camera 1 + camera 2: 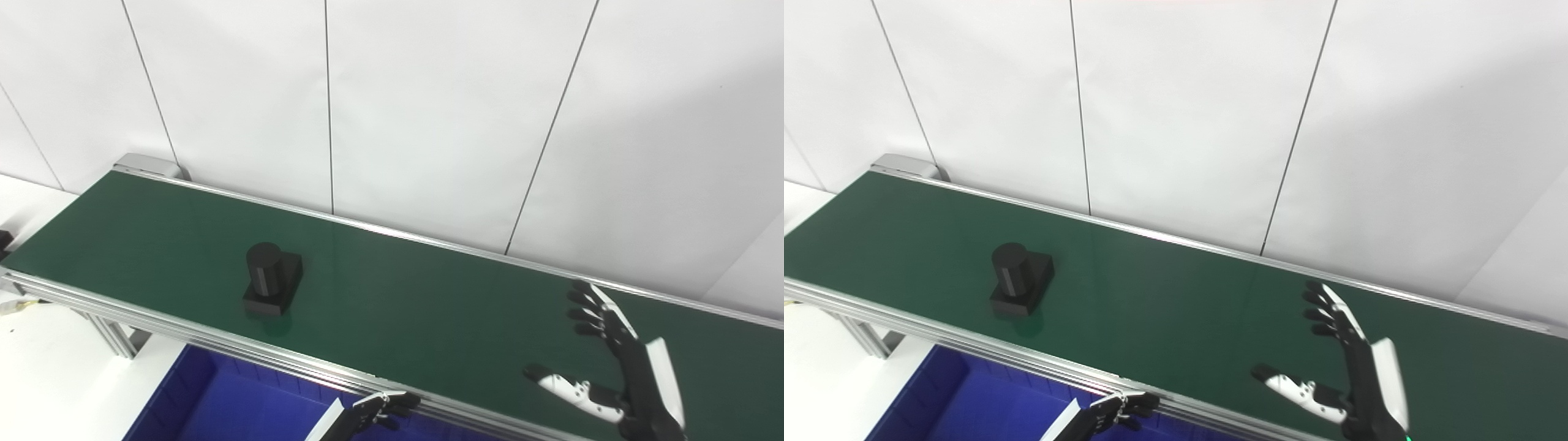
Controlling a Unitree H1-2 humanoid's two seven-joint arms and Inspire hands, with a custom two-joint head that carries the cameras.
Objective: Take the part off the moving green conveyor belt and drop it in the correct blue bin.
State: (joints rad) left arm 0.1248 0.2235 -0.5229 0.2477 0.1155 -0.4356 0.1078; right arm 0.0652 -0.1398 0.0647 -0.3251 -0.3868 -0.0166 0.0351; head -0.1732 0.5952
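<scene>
The part [272, 278], a black cylinder on a square base, sits left of centre on the belt [429, 306], well apart from both hands. It looks rigid and light; the upright cylinder seems the best hold. The right hand [612, 361], lower right, is spread and empty. The left hand [373, 413], at the bottom edge, looks curled over the blue bin [202, 398]. White wall panels stand behind.

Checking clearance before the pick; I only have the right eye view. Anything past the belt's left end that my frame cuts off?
Observer: Yes. Left eye view shows a small black object at its left edge, beside the green conveyor belt; mostly cut off.
Operator: Anything lower?
Observer: A pale cable end lies on the white surface below the belt's aluminium rail.
Operator: Near the part?
Observer: No. The black cylinder-on-block part stands well apart from both.
</scene>
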